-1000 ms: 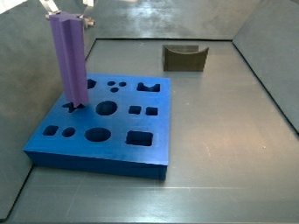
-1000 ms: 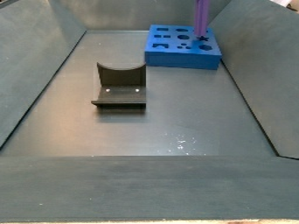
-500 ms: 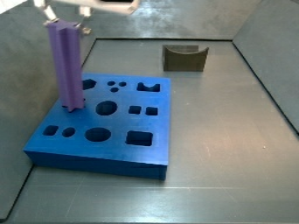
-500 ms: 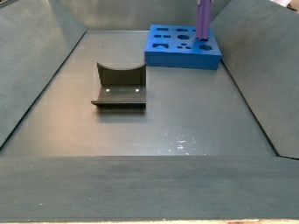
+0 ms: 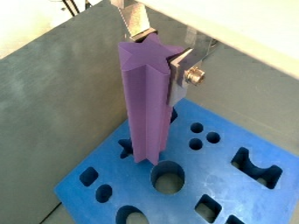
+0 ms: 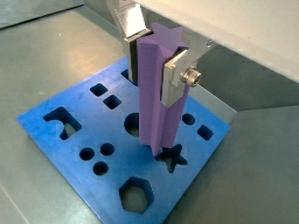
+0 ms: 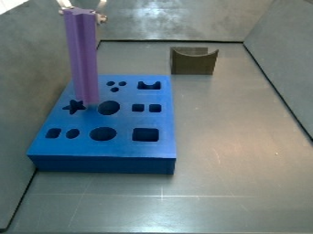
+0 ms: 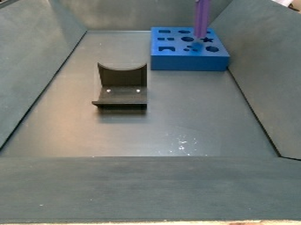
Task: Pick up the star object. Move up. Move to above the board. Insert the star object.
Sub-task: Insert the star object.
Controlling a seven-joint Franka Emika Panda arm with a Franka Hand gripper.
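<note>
The star object (image 7: pixel 80 55), a tall purple ridged prism, hangs upright with my gripper (image 7: pixel 80 11) shut on its top end. In both wrist views the silver fingers (image 5: pixel 181 74) (image 6: pixel 176 77) clamp the prism (image 5: pixel 146 96) (image 6: pixel 158 96) from two sides. Its lower end hovers just over the blue board (image 7: pixel 123 137), beside the star hole (image 7: pixel 76 107) (image 6: pixel 173 158) (image 5: pixel 125 149), which shows open. In a side view the prism (image 8: pixel 201 18) rises over the board (image 8: pixel 188 54) at the far end.
The dark fixture (image 7: pixel 193 59) (image 8: pixel 119 86) stands on the grey floor away from the board. Sloping grey walls (image 7: pixel 25 82) close the work area on all sides. Other cut-outs on the board include circles (image 7: pixel 108 107) and squares (image 7: pixel 145 135).
The star object has shifted sideways, its lower end now beside the star hole instead of at it. The board has turned slightly and sits squarer to the walls.
</note>
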